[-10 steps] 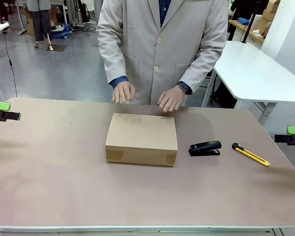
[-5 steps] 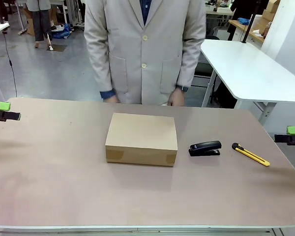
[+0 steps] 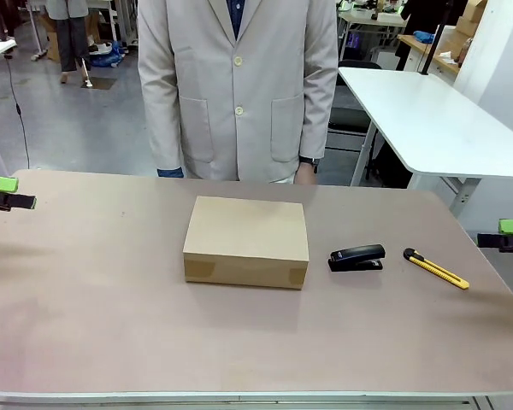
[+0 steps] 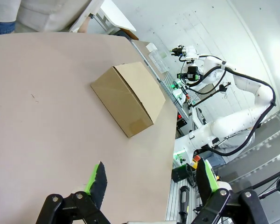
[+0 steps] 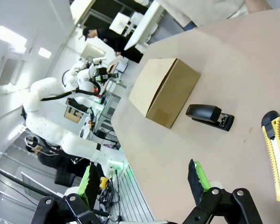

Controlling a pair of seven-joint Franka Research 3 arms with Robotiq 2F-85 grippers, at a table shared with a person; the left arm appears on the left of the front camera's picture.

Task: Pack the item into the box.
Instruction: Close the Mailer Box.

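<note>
The box (image 3: 246, 241) sat closed near the middle of the worktop (image 3: 94, 299), lid flat (the pouch could not be seen anywhere). To its right lay a black stapler (image 3: 356, 257), then a yellow utility knife (image 3: 435, 267) farther right. The left claw (image 4: 148, 181) hung spread and empty at the left edge; the right claw (image 5: 142, 178) hung likewise at the right edge. A person in a beige coat (image 3: 238, 85) stood at the far side.

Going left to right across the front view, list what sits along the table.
Left tool → box, lid shut → black stapler → yellow utility knife → right tool.
</note>
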